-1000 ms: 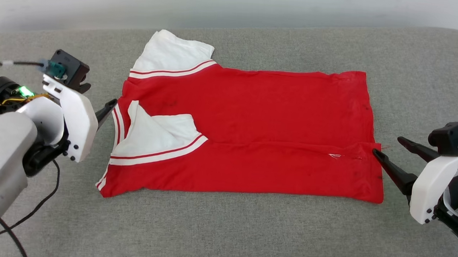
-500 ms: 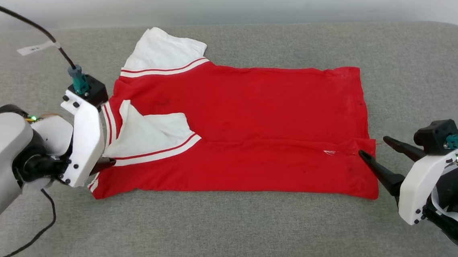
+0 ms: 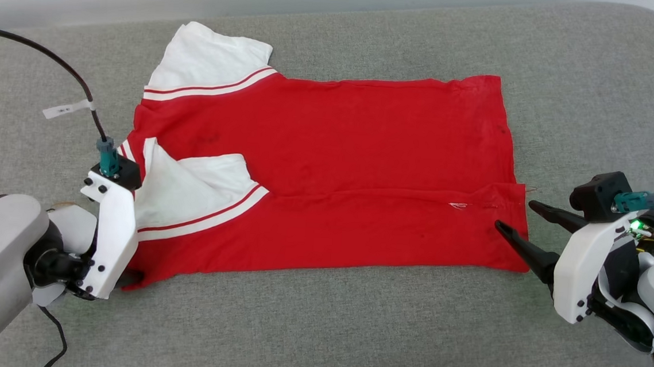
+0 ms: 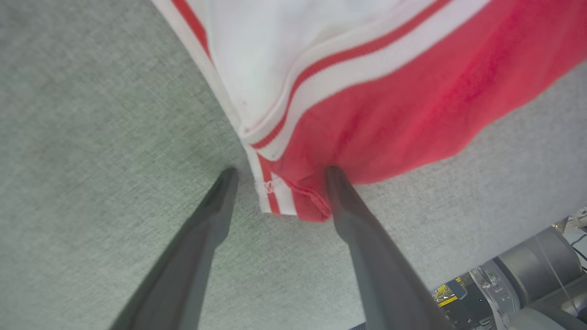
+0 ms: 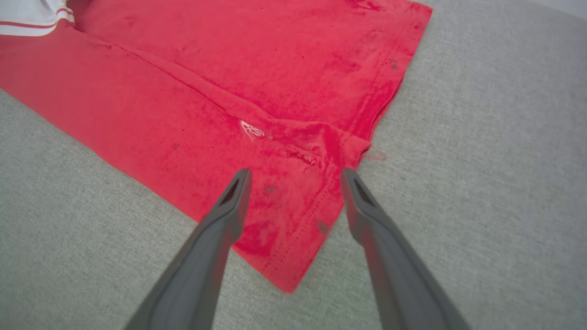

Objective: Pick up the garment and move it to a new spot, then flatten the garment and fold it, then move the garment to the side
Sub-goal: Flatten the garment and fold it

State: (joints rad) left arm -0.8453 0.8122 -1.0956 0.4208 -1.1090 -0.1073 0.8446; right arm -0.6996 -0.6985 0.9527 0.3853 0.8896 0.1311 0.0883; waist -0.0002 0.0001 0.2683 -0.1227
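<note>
Garment (image 3: 328, 166) lies spread across the middle of the head view on the grey cushion (image 3: 316, 338). Its red body is flat, with one white sleeve (image 3: 209, 60) at the upper left and the other folded in over the left part. My left gripper (image 3: 128, 274) sits at the lower left, at the garment's lower-left corner, its fingers mostly hidden behind the white housing (image 3: 113, 232). My right gripper (image 3: 516, 214) is at the right edge, fingers spread, tips at the hem.

In the left wrist view my fingers stand apart around the striped corner at frame centre, pinching nothing; the right one is at the red edge.

In the right wrist view my fingers are spread too, the left over red cloth, the right over cushion just beside the hem, holding nothing.
</note>
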